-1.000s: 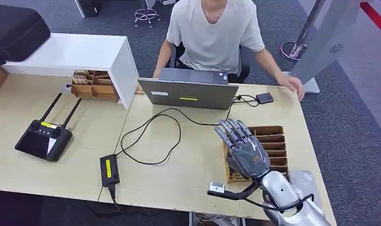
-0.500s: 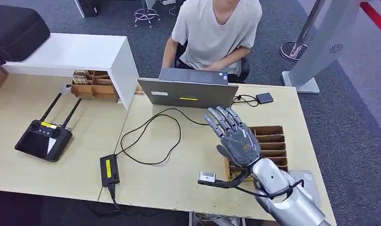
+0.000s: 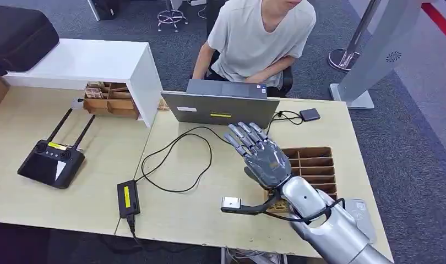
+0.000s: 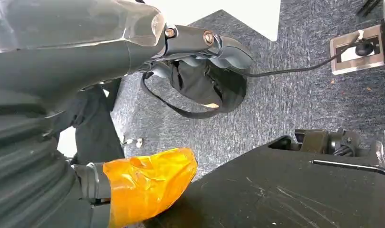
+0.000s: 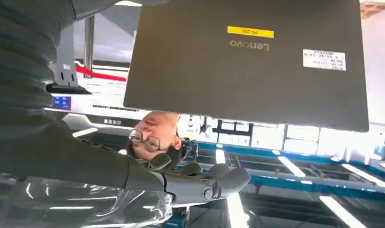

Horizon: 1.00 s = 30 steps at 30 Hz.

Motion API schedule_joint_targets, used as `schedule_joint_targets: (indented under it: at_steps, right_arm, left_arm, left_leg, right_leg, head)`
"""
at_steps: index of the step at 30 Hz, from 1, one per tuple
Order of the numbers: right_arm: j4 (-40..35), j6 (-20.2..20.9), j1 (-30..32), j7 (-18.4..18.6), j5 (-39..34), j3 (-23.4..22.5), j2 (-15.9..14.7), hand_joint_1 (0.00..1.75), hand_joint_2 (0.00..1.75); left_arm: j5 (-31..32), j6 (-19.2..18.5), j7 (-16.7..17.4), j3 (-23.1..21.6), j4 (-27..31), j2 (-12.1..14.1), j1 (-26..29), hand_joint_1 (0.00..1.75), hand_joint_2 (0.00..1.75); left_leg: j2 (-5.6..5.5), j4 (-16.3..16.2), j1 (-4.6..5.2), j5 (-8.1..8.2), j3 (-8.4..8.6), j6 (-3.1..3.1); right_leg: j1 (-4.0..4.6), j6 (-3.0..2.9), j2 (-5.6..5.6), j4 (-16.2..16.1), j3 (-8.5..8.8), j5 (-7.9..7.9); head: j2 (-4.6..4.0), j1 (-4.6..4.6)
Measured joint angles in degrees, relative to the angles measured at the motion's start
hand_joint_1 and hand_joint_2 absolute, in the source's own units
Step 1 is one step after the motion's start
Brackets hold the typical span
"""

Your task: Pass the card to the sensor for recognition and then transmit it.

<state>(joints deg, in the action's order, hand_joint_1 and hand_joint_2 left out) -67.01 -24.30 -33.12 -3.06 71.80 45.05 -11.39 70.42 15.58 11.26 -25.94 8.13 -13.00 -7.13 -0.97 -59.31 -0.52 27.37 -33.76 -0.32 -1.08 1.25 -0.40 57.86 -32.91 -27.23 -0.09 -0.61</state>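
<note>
Right hand [image 3: 262, 155]: fingers spread, empty, raised just left of slotted brown wooden card tray [image 3: 315, 168]; cards indistinct.

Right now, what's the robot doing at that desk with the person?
The robot's right hand is raised over the desk with its fingers spread, holding nothing. It is between the wooden tray and the laptop, where a person sits. The small black sensor lies past the laptop by its cable. I can't see a card yet. The left hand hangs low near the floor.
</note>
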Motion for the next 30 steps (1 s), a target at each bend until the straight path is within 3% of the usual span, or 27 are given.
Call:
schedule_joint_targets:
  at_steps: [30]
  right_arm:
    - [10.8, 0.3, -5.6, 2.1, 0.1, 2.3, 0.7, 0.00, 1.75]
  left_arm:
    - [-0.9, 0.0, 0.0, 0.0, 0.0, 0.0, 0.0, 0.00, 1.75]
  left_leg:
    - [0.00, 0.0, 0.00, 0.00, 0.00, 0.00]
  right_leg:
    - [0.00, 0.01, 0.00, 0.0, 0.00, 0.02]
  head:
    - [0.00, 0.00]
